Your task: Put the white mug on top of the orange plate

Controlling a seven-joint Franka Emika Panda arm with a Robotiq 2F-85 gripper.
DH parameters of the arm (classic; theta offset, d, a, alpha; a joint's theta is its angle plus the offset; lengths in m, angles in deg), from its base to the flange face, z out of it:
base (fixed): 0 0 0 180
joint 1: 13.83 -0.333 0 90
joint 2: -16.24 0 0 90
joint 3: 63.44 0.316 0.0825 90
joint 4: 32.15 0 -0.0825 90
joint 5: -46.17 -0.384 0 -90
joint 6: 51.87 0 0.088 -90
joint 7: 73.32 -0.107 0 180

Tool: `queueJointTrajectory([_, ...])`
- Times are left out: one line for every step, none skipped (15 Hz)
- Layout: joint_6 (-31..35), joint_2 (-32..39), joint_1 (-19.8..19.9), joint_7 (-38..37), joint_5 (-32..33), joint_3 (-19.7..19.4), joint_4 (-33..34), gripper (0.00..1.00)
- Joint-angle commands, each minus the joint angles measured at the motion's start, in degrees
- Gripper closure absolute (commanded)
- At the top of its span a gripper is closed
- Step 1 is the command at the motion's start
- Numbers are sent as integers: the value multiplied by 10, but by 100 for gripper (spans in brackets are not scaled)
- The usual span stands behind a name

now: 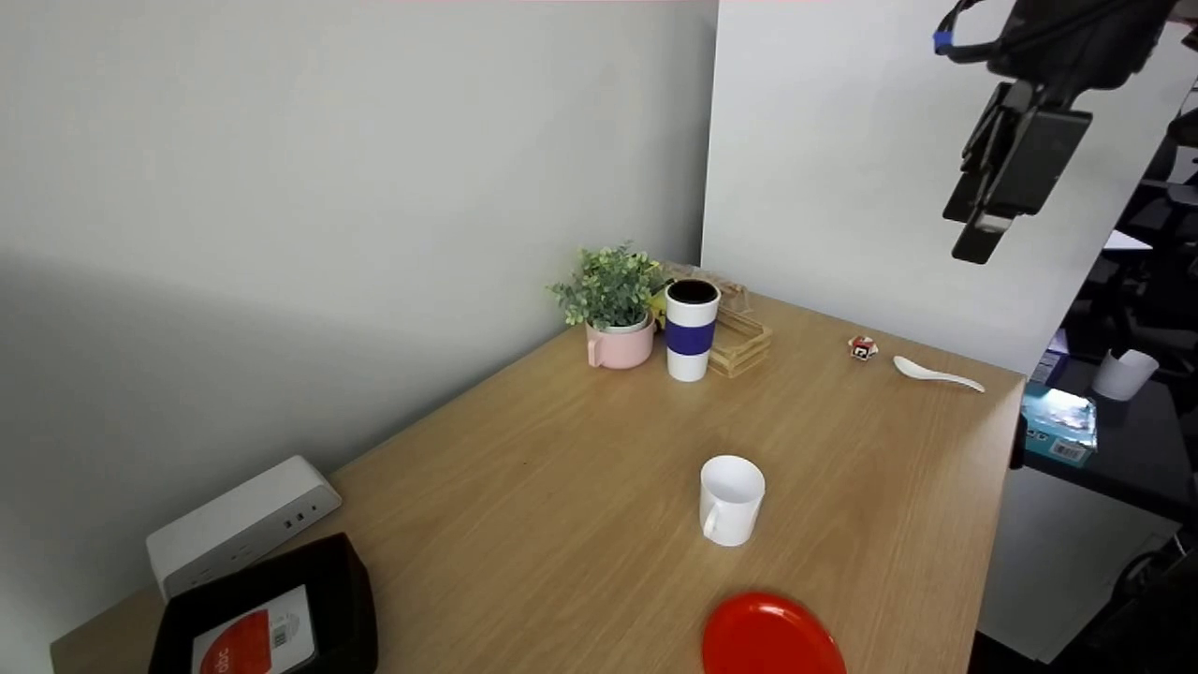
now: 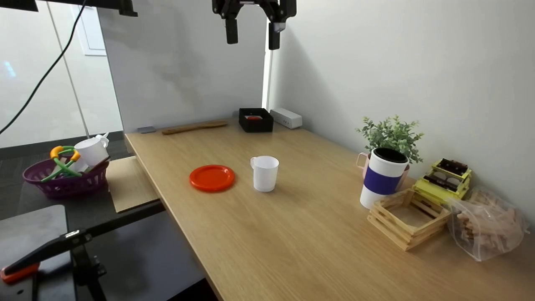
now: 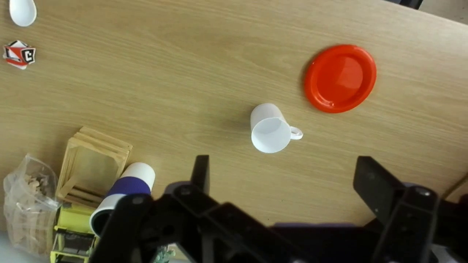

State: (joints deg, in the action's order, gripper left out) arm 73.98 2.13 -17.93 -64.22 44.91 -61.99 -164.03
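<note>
Gripper (image 2: 253, 44) hangs spread, empty; best lowered astride the mug (image 2: 265, 174), clear of its handle (image 3: 297, 137); plate (image 2: 212, 178) lies nearer the unwalled edge of the table (image 2: 267, 242).

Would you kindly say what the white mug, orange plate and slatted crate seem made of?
White mug: smooth plastic or ceramic; its plain surface leaves that open.
Orange plate: probably glossy plastic, given the highlights.
Slatted crate: likely matte, unpainted wood, by its pale slats.
</note>
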Motion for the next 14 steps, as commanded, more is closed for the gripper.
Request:
queueJointTrajectory([-55, 68, -5, 60, -17, -9, 77, 0])
queueJointTrajectory([-63, 87, -4, 75, -15, -8, 96, 0])
queueJointTrajectory([-70, 109, -3, 87, -12, -6, 118, 0])
queueJointTrajectory([-80, 129, -1, 99, -9, -4, 140, 0])
queueJointTrajectory([-93, 147, 0, 112, -9, -2, 162, 0])
queueJointTrajectory([-104, 166, 2, 119, -8, -1, 184, 0])
queueJointTrajectory([-120, 186, 4, 128, -7, 1, 208, 0])
queueJointTrajectory([-135, 204, 6, 134, -6, 3, 229, 0])
queueJointTrajectory([-152, 224, 7, 140, -5, 5, 254, 0])
queueJointTrajectory([-171, 242, 9, 148, -5, 6, 276, 0])
queueJointTrajectory([-192, 261, 10, 156, -5, 8, 299, 0])
queueJointTrajectory([-211, 279, 11, 161, -4, 9, 322, 0])
queueJointTrajectory([-235, 298, 12, 164, -1, 10, 345, 0])
queueJointTrajectory([-256, 317, 13, 167, 2, 11, 367, 0])
